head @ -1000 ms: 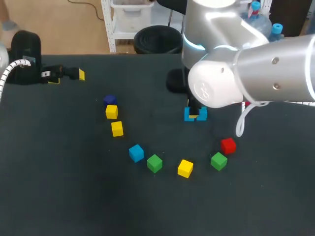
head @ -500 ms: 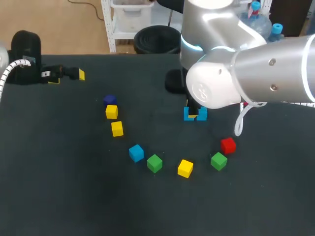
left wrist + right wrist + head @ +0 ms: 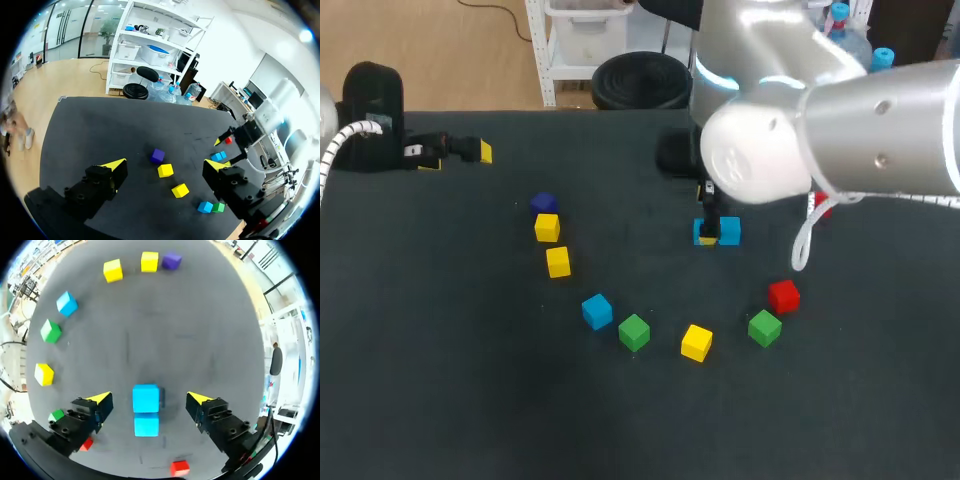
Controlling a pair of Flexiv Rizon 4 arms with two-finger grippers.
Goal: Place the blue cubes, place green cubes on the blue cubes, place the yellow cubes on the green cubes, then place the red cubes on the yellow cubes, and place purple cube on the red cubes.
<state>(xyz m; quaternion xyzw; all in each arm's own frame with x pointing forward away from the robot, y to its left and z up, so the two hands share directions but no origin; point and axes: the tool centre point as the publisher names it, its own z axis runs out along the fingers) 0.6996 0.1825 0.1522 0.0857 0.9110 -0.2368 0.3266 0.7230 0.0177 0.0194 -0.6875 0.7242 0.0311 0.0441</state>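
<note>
Pair of small blue cubes (image 3: 146, 399) sits touching mid-table, right between the wide-spread, empty fingers of the right end effector (image 3: 148, 397). Spare blue cube (image 3: 597, 311) lies near-left of it and one green cube (image 3: 764, 327) near-right. So the right arm looks closer than the far-left, also open left end effector (image 3: 458, 156).

we see a matte black table (image 3: 440, 400) with a pair of bright blue cubes (image 3: 730, 232). left of that pair: a dark purple cube (image 3: 543, 203), a yellow cube (image 3: 547, 228), a second yellow cube (image 3: 558, 262). nearer us than the pair: a blue cube (image 3: 597, 311), a green cube (image 3: 634, 332), a third yellow cube (image 3: 696, 342), another green cube (image 3: 765, 327), a red cube (image 3: 783, 296). every face is plain.
</note>
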